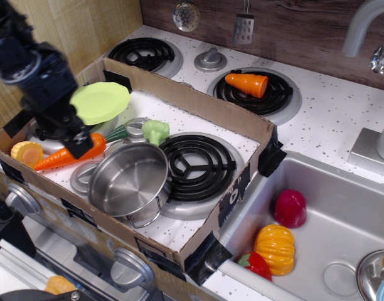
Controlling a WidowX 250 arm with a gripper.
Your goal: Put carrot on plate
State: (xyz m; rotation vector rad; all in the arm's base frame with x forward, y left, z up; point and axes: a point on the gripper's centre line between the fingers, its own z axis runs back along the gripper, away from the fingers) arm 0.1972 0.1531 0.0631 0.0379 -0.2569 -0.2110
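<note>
1. Carrot lies directly under the gripper, not on the plate.
2. Gripper's finger spread cannot be told; no grasp is evident.
3. Grasping, lifting and placing on the plate, just up-right of the gripper, all remain.

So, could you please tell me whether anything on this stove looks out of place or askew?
The plate sits tilted over the back-left burner rather than flat. A stubby orange cone lies on its side on the far burner, outside the cardboard tray.

Bright even light; glare on steel pot; arm motion-blurred.
</note>
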